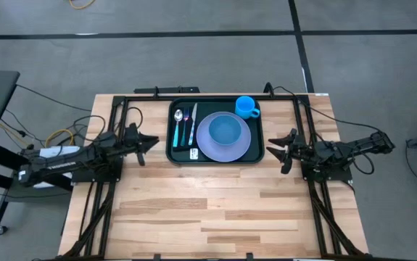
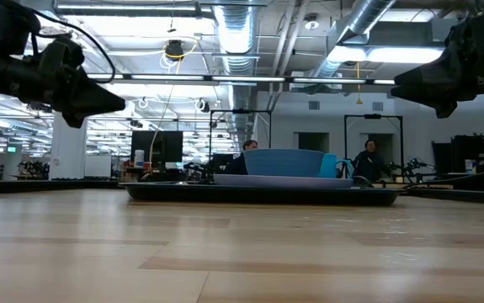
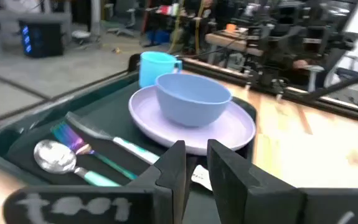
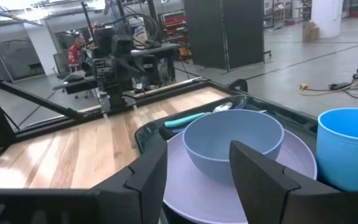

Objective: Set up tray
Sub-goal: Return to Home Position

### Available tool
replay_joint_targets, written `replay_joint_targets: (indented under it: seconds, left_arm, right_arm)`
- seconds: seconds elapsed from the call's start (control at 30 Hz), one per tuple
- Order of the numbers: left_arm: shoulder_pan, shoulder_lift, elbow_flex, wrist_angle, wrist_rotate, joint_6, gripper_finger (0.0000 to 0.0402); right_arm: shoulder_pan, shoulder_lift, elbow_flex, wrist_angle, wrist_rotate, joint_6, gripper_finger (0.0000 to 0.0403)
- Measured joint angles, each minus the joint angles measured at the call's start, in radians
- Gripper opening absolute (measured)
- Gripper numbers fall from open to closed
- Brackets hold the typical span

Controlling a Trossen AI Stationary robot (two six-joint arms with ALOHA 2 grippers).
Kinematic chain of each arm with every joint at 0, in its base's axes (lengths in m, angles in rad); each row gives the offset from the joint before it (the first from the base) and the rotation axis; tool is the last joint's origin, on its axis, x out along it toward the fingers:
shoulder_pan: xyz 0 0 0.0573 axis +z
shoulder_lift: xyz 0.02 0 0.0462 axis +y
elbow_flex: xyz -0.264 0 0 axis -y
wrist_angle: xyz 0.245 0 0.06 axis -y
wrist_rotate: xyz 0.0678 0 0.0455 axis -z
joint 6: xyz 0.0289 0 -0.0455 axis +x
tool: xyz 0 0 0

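The dark tray (image 1: pixel 215 161) lies flat at the middle of the table's far side. On it a lavender plate (image 1: pixel 204 141) carries a blue bowl (image 1: pixel 225 130). A blue cup (image 1: pixel 246 107) stands in the tray's far right corner. A spoon (image 1: pixel 178 123), a fork (image 1: pixel 186 125) and a knife (image 1: pixel 193 123) lie side by side on a black napkin (image 1: pixel 184 145) at the tray's left. My left gripper (image 1: pixel 149 145) hovers just left of the tray, open by a narrow gap (image 3: pixel 196 165). My right gripper (image 1: pixel 275 148) hovers just right of it, partly open. Both hold nothing.
Black frame rails (image 1: pixel 114 123) run along the table's left, right and far sides, under both arms. The bare wood (image 1: pixel 208 210) stretches from the tray toward the near edge. Beyond the table, a person (image 2: pixel 368 164) shows in the room.
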Motion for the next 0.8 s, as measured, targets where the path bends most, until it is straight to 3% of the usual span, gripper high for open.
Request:
replay_joint_targets:
  seconds: [0.23, 0.8]
  left_arm:
    - [-0.001, 0.041, 0.0, 0.0, -0.015, -0.061, 0.0055]
    - [-0.001, 0.041, 0.0, -0.001, -0.016, -0.041, 0.0055]
  right_arm:
    - [0.0, 0.0, 0.0, 0.0, -0.006, 0.0, 0.0164]
    - [0.0, 0.0, 0.0, 0.0, -0.008, 0.0, 0.0164]
